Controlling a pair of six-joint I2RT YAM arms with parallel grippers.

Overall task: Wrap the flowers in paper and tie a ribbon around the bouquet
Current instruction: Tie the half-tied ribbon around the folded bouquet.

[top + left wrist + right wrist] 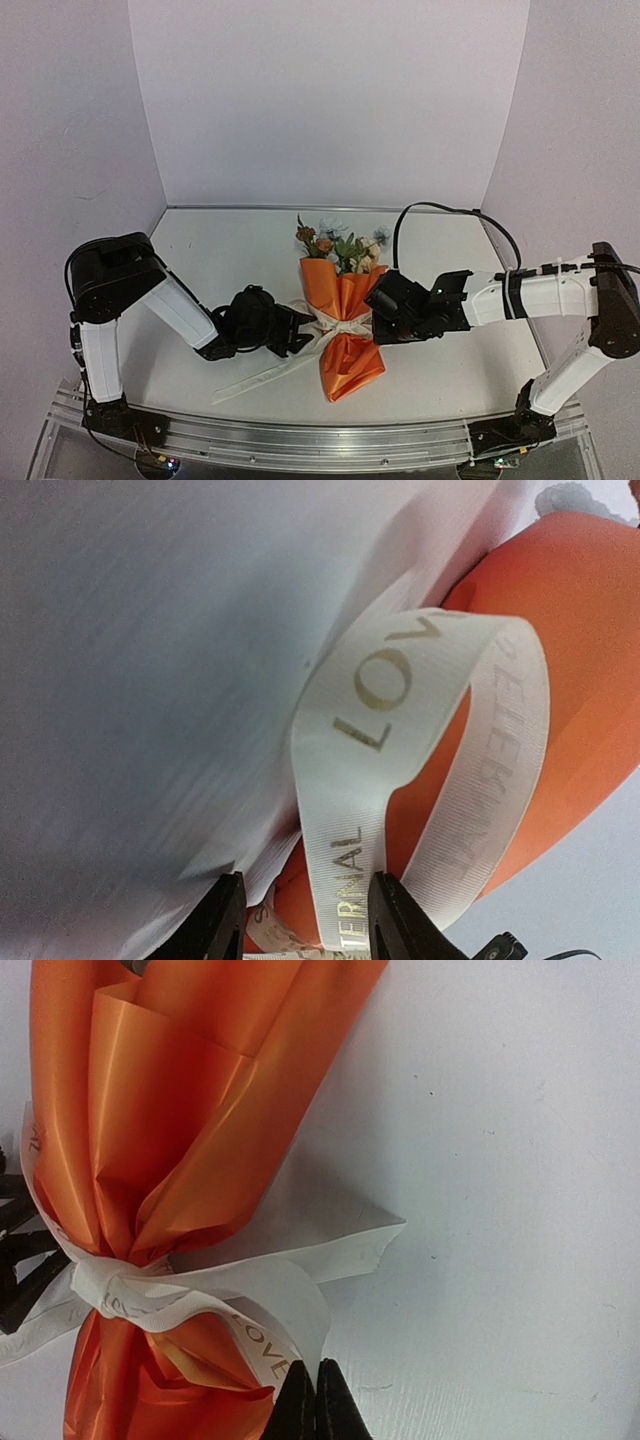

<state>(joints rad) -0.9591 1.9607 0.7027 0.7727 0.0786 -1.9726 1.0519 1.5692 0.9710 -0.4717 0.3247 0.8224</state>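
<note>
The bouquet (343,300) lies in the middle of the table, with the flowers (340,245) at its far end. The orange paper (347,365) is pinched at a waist, where the cream ribbon (340,327) is knotted. One ribbon tail (255,383) trails toward the front left. My left gripper (300,335) is at the left of the waist. In its wrist view the left gripper (305,920) stands open, and a lettered ribbon (400,680) loop runs between its jaws over the paper (560,630). My right gripper (315,1385) is shut on a ribbon (290,1300) loop beside the paper (170,1090).
White walls close the table (220,250) at the back and both sides. A black cable (440,210) arcs over the right arm. An aluminium rail (300,440) runs along the near edge. The left gripper's dark fingers (20,1260) show at the left edge of the right wrist view.
</note>
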